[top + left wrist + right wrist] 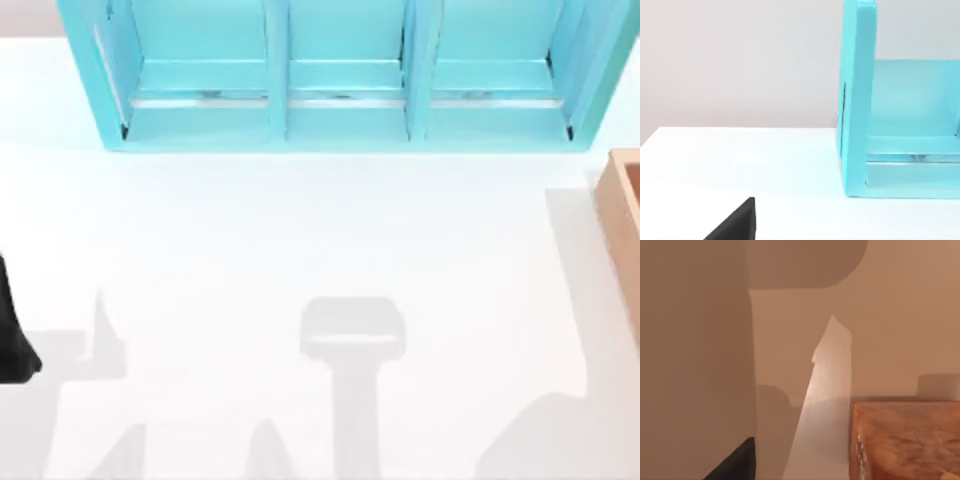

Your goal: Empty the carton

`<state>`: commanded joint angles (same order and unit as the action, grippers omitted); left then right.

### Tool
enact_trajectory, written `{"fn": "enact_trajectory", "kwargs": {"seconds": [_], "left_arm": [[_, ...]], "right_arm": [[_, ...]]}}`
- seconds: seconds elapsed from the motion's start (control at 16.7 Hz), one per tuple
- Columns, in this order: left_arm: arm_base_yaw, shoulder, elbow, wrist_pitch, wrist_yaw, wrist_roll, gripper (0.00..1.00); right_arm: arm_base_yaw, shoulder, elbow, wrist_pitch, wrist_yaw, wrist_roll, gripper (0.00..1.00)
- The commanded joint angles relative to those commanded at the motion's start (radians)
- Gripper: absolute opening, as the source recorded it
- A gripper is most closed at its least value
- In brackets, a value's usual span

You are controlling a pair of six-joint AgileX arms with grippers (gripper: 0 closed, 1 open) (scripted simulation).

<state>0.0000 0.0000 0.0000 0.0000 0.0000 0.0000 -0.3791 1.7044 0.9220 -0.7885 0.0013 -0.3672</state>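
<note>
The carton point(622, 215) stands at the table's right edge, cut off by the top view; its light-orange wall and a strip of brown inside show. The right wrist view looks at the carton's brown inner walls point(695, 340) from close up. A glossy orange-brown block with a marbled surface point(907, 440) lies inside. A black part of my right gripper point(735, 462) juts in at that picture's edge, apart from the block. My left arm point(12, 335) is parked at the table's left edge, and a black part of its gripper point(737, 222) shows over the white table.
A large turquoise shelf unit point(340, 75) with three compartments spans the back of the table. Its side wall point(857, 100) rises in front of the left wrist camera. The white tabletop point(300, 230) stretches between shelf, carton and left arm, crossed by grey shadows.
</note>
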Motion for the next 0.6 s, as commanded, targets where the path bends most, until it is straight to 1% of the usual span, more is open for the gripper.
{"fn": "enact_trajectory", "kwargs": {"seconds": [0.12, 0.6], "left_arm": [[0.000, 0.000, 0.000, 0.000, 0.000, 0.000, 1.00], [0.000, 0.000, 0.000, 0.000, 0.000, 0.000, 1.00]], "right_arm": [[0.000, 0.000, 0.000, 0.000, 0.000, 0.000, 1.00], [0.000, 0.000, 0.000, 0.000, 0.000, 0.000, 0.40]]}}
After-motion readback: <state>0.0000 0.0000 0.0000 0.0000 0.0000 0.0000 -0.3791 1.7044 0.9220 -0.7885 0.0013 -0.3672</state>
